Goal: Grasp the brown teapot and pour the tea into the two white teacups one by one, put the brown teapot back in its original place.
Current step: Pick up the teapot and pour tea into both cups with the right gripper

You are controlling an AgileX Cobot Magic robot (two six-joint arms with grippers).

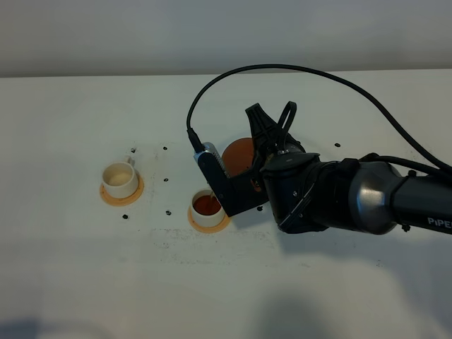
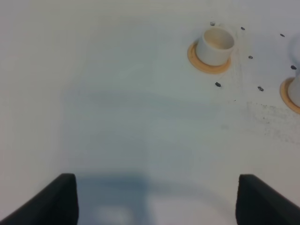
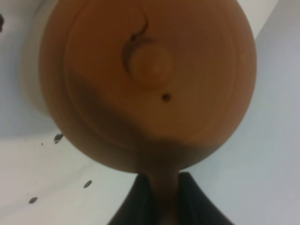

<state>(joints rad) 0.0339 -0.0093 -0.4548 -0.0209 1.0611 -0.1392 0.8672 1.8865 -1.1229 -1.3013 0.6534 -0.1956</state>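
Spanning all three views, one white surface (image 1: 70,282) is carrying the layout. One dark arm (image 1: 353,201) is reaching in from the right of the high view. One brown teapot (image 1: 237,155) is hanging tilted in the right claw (image 3: 159,204), just beside the right-hand teacup (image 1: 207,210). The right claw is clamping shut on the teapot's loop handle (image 3: 158,185), with one dark finger on each side of it. The left claw (image 2: 157,201) is standing wide open over bare surface and gripping nothing, its two fingertips (image 2: 58,201) well apart.

Two white teacups are standing upright. The right-hand teacup is holding reddish-brown liquid, and the left-hand teacup (image 1: 119,179) is showing a pale interior. Two orange-tan coasters are lying under them, one per cup: the right coaster (image 1: 224,225) and the left coaster (image 1: 106,197). Several small dark specks (image 1: 164,149) are dotting the surface around the cups.

Only the right wrist view is showing the teapot lid, its single knob (image 3: 152,63) and one small vent hole (image 3: 166,97). Only the high view is showing the liquid. The left claw is appearing only in the left wrist view, which is cutting the second cup and coaster at its edge.

White lettering (image 1: 436,221) on the arm is reading "PIPE", with the frame edge cutting it off.
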